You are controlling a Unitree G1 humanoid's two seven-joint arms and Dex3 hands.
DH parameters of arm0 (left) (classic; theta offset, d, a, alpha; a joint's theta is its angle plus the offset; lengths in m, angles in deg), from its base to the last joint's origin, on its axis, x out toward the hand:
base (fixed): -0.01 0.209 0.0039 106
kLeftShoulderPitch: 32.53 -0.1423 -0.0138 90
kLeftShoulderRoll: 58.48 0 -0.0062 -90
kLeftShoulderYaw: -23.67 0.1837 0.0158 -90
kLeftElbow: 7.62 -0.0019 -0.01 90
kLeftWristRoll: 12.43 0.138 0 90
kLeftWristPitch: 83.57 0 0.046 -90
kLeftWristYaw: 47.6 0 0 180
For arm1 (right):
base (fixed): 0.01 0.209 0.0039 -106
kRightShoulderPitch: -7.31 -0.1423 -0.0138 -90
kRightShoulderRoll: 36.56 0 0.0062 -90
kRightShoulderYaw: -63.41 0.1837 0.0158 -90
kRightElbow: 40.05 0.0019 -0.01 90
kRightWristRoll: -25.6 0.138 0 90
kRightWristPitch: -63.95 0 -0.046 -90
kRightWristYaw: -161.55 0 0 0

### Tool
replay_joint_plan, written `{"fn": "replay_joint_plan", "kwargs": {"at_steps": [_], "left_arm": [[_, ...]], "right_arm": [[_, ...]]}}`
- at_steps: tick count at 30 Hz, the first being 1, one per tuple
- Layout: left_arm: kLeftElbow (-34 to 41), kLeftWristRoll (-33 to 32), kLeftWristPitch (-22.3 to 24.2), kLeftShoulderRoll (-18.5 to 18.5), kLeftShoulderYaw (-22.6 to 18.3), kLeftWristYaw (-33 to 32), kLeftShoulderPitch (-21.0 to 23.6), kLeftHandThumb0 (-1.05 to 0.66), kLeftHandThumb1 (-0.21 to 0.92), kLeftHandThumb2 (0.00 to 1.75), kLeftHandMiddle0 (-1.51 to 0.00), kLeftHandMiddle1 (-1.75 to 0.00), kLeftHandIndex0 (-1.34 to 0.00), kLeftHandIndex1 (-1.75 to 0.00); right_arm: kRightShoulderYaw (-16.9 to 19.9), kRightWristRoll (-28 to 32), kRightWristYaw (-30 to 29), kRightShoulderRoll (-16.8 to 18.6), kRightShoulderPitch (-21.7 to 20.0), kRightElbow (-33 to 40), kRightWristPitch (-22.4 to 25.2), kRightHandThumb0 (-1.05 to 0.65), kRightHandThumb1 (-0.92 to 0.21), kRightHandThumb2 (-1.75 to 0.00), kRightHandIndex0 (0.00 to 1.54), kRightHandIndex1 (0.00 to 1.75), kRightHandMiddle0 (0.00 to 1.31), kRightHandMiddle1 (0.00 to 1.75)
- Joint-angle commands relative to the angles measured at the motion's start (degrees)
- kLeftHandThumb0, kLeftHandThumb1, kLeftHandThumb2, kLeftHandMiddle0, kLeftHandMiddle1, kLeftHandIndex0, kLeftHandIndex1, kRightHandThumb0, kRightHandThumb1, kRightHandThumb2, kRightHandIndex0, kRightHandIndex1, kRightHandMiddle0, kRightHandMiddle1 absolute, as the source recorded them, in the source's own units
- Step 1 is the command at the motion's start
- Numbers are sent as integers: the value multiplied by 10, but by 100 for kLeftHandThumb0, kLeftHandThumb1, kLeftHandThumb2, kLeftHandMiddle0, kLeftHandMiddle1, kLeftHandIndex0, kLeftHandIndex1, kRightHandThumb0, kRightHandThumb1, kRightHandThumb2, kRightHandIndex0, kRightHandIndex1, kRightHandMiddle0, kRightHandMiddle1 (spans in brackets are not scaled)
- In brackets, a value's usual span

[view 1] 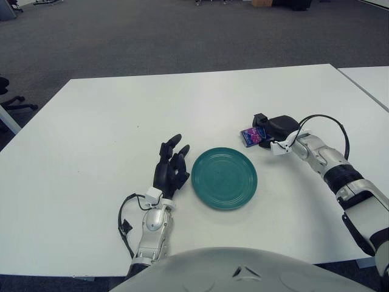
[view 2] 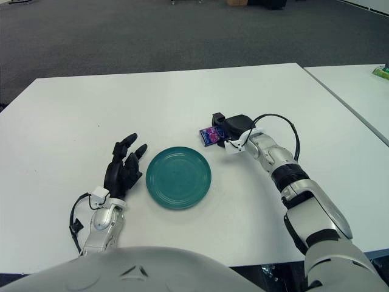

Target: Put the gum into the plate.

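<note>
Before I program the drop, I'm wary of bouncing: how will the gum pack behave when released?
The gum pack, held in the right hand, looks small, flat and boxy, so probably light and stiff. It should not roll, but might skid on the glossy plate.

No legible text on any surface.

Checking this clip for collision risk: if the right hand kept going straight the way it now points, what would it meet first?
The right hand, shut on the gum, points toward the robot's left, passing just beyond the plate. Only bare table seems to lie ahead, though depth is unclear.
</note>
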Motion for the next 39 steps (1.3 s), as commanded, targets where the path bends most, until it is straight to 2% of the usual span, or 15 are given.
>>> {"fn": "replay_joint_plan", "kwargs": {"at_steps": [1,6,8,13,16,20,24,31,39], "left_arm": [[-12,-4,8,-17,-7,1,6,-82,92,81,-46,-36,-5,-91],[-15,-6,7,-16,-9,4,7,-82,92,81,-44,-36,-4,-90],[-16,-7,7,-15,-9,6,7,-81,92,81,-44,-36,-3,-90],[-18,-8,8,-13,-11,9,8,-81,92,80,-43,-36,-3,-90],[-18,-9,7,-12,-12,10,9,-80,92,80,-43,-36,-3,-90],[-16,-4,4,-12,-12,10,10,-81,92,81,-43,-36,-3,-90],[-15,0,3,-12,-11,9,10,-81,92,81,-44,-37,-4,-91],[-19,-2,5,-12,-12,12,13,-81,92,80,-46,-38,-5,-91],[-26,1,9,-15,-14,8,17,-80,92,83,-45,-39,-5,-90]], "right_arm": [[29,28,24,-3,-40,17,14,-36,-82,-66,66,175,26,175],[58,55,26,11,-72,12,24,-36,-83,-65,63,175,26,175],[80,77,39,8,-76,46,31,-36,-83,-65,62,175,26,175],[122,106,97,0,-80,195,79,-36,-82,-65,61,175,26,175],[128,106,104,4,-71,225,90,-36,-82,-65,61,175,26,175],[138,111,143,15,-27,351,135,-36,-83,-65,61,175,26,175],[135,115,169,28,20,433,167,-36,-83,-64,61,175,26,175],[111,101,204,48,65,498,191,-36,-83,-65,62,175,26,175],[67,75,238,41,64,494,143,-36,-84,-63,62,175,25,175]]}}
